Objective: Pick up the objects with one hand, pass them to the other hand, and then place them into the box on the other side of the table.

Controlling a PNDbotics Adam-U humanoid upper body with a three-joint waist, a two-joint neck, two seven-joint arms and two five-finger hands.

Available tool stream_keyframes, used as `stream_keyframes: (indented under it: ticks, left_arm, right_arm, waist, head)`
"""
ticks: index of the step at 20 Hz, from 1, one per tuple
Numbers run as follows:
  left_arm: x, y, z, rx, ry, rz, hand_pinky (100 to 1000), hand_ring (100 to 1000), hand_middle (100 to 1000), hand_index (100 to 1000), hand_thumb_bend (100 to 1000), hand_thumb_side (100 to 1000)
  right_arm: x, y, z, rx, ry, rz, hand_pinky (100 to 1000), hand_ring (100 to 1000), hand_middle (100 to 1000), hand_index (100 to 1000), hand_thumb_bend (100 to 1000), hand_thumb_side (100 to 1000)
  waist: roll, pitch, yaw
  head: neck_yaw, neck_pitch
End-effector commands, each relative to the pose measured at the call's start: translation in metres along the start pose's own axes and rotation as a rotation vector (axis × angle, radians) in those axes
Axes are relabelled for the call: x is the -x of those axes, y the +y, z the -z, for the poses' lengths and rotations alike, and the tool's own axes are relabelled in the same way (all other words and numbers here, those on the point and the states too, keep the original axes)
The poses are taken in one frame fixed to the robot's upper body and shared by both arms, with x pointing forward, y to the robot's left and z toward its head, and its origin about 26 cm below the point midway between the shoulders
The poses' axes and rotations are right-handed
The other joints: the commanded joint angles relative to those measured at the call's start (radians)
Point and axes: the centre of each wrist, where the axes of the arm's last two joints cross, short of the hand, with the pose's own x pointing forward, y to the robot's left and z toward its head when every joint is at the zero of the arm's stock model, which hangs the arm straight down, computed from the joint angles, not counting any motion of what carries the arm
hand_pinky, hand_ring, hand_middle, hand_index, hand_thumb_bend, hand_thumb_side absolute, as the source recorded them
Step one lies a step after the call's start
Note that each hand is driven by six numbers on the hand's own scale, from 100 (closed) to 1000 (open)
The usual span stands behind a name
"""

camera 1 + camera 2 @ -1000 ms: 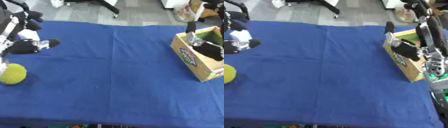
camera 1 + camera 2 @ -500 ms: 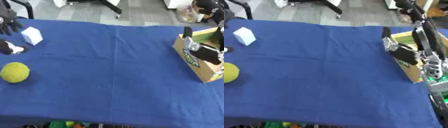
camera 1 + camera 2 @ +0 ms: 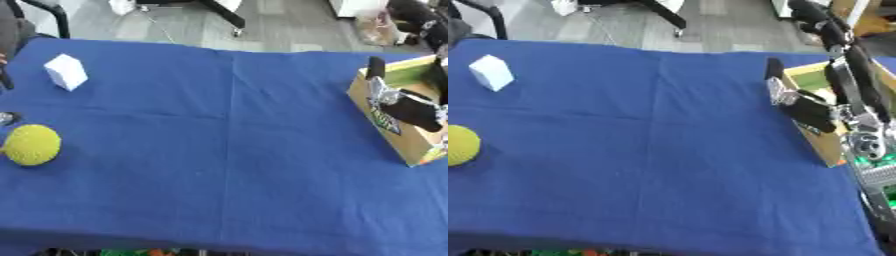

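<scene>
A white block (image 3: 66, 71) rests on the blue cloth (image 3: 227, 125) at the far left. A yellow textured ball (image 3: 32, 145) lies nearer, by the left edge. At the right edge stands the cardboard box (image 3: 385, 120) with a green inside. My right hand (image 3: 802, 105) hovers over the box's near wall, open, with nothing in it. Of my left hand only a small silver and dark bit (image 3: 6, 118) shows at the left border, just above the ball.
Chair legs (image 3: 219, 12) and grey floor lie beyond the table's far edge. My right arm (image 3: 846, 60) comes down from the upper right over the box. The cloth runs wide between the ball and the box.
My left hand has moved away from the white block, which still sits on the cloth, and has drawn back off the left edge. The right hand stays over the box.
</scene>
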Motion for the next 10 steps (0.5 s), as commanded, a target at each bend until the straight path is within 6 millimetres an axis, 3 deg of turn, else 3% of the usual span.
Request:
stream_keyframes:
  ticks: [1,4,10]
  left_arm:
    - [0.011,0.001,0.005,0.001,0.05,-0.001,717,655,654,801,398,240]
    - [0.017,-0.009,0.016,0.032,0.063,-0.025,726,667,668,811,451,243]
    - [0.024,-0.022,0.031,0.084,0.073,-0.061,730,672,674,817,461,235]
  right_arm:
    - [0.0,-0.008,0.003,0.001,-0.014,-0.016,848,891,890,973,100,202]
    - [0.0,-0.007,0.004,0.001,-0.017,-0.013,848,890,889,973,100,200]
    - [0.0,-0.007,0.005,0.001,-0.019,-0.009,848,890,889,974,100,199]
  waist:
    - [0.014,-0.02,-0.001]
    - [0.013,-0.019,-0.002]
    - [0.011,-0.016,-0.007]
  head:
    - [0.006,-0.003]
    - [0.007,-0.003]
    - [0.012,-0.003]
